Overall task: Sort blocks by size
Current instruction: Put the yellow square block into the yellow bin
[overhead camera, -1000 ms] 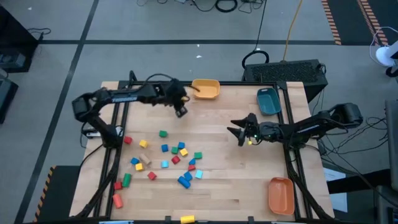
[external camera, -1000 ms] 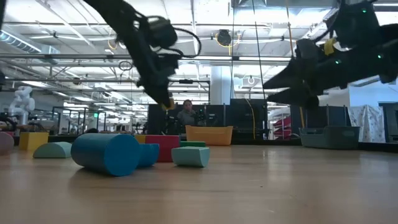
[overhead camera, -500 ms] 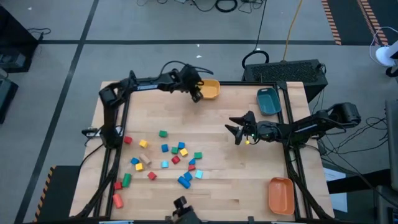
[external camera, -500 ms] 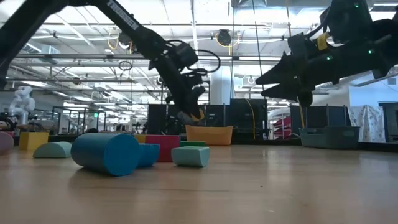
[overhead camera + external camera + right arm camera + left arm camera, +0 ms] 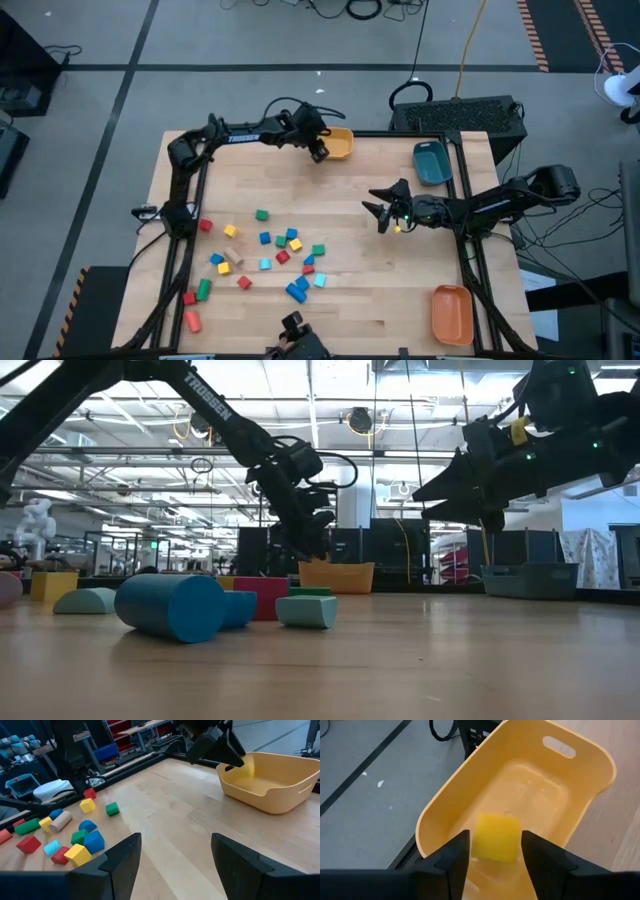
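Blocks (image 5: 265,250) lie scattered on the left half of the wooden table (image 5: 370,290), well apart from all three bins. One yellow block (image 5: 496,838) sits between the fingers of the left gripper (image 5: 495,851) above the yellow bin (image 5: 560,795) — jaws partly open, each pad apparently clear of a block face, so it looks released, not held. Right gripper (image 5: 378,211) hovers mid-table, jaws partly open, empty. Judged handling: painted wood, light, rigid, not fragile — smooth faces may slip. Grip cubes across two flat opposite faces; grip cylinders across the curved sides or the flat ends.
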Available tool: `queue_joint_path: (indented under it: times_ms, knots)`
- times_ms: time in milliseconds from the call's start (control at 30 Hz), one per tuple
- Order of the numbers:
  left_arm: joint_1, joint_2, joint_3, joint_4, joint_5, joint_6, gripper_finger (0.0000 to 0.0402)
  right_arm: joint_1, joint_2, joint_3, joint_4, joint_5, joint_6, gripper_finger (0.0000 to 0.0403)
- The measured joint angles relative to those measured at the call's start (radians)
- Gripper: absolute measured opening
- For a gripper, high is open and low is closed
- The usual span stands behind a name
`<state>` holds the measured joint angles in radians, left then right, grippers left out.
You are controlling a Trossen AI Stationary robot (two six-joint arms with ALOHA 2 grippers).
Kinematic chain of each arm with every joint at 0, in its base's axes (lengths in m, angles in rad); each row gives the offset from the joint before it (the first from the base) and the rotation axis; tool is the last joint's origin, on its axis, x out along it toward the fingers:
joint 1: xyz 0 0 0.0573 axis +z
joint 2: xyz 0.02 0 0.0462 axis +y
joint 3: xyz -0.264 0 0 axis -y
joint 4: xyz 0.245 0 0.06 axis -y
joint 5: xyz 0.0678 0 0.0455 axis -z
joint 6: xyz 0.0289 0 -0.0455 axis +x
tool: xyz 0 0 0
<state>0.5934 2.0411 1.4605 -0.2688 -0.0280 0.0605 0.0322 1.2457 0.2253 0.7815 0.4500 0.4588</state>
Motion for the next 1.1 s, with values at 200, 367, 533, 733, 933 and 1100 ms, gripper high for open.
queue_joint_path:
  times_ms: [200, 367, 533, 733, 933, 1100]
  knots:
    - [0.0, 0.0, 0.0, -0.002, 0.0, 0.002, 0.0196, 0.0, 0.0, 0.0, 0.0, 0.0, 0.004, 0.0228]
    - [-0.003, -0.057, 0.0, -0.106, 0.0, 0.008, 0.0197, 0.0, 0.0, 0.0, 0.0, -0.001, 0.003, 0.0228]
    - [-0.027, -0.137, 0.0, -0.301, -0.012, 0.034, 0.0198, 0.0, 0.0, 0.0, -0.001, 0.0, 0.001, 0.0228]
    - [-0.092, -0.237, -0.001, -0.548, -0.033, 0.051, 0.0198, 0.003, 0.0, 0.0, -0.011, -0.003, 0.001, 0.0228]
    - [-0.194, -0.362, -0.063, -0.732, -0.034, 0.012, 0.0198, 0.003, 0.0, 0.0, -0.029, -0.003, 0.001, 0.0228]
    - [-0.273, -0.515, -0.229, -0.744, -0.037, -0.123, 0.0198, 0.004, 0.0, 0.0, -0.031, -0.004, 0.001, 0.0228]
